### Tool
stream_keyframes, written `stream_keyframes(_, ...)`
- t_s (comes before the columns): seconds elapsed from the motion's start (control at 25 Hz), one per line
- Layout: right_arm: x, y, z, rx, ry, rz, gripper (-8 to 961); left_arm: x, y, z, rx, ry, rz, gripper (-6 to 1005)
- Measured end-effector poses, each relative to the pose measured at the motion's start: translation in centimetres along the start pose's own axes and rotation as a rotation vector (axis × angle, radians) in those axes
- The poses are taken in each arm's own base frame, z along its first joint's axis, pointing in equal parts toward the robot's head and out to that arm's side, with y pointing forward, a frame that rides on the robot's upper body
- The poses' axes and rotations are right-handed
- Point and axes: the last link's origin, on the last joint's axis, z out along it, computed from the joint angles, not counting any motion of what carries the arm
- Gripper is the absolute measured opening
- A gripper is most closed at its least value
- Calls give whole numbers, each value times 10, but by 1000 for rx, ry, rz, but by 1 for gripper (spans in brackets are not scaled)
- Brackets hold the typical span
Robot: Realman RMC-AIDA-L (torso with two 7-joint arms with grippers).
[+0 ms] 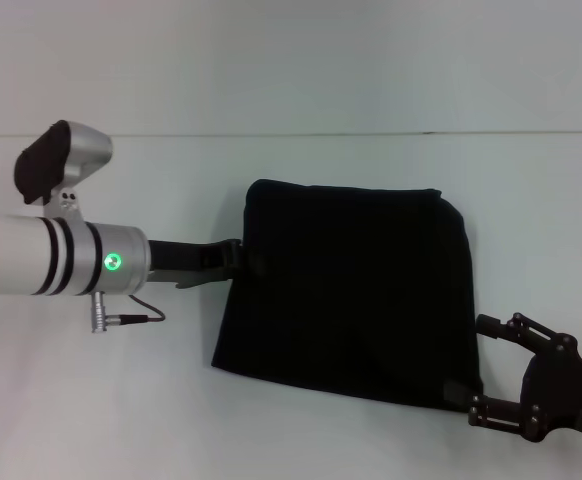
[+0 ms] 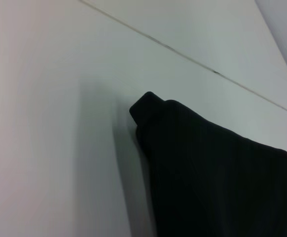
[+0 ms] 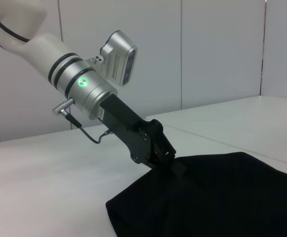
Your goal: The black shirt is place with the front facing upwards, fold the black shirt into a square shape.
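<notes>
White table (image 1: 301, 440) with black shirt (image 1: 351, 290) folded near-square at centre, left gripper (image 1: 239, 256) pinching its left edge, right gripper (image 1: 481, 365) spread open by near-right corner; risks dragging fold askew if withdrawn unreleased.

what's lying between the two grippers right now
Only the black shirt: in the head view, the left gripper meets its left edge, the right gripper its near right corner.

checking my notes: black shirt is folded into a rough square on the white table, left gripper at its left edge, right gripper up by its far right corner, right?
Not quite: the right gripper is at the near right corner of the black shirt, as the head view shows. The rest holds: the shirt lies folded roughly square on the white table, with the left gripper at its left edge.
</notes>
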Motion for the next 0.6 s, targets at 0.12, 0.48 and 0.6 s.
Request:
stream_keyframes(0.12, -2, -2, 2, 1, -4, -4, 945, 0, -7, -6, 11, 8, -11, 112)
stream_keyframes(0.48, -6, -8, 6, 9, -7, -17, 945, -6, -38, -39, 7, 93, -107, 89)
stream_keyframes(0.6, -7, -9, 8, 11, -4, -20, 944, -9, -37, -40, -10, 91, -95, 89)
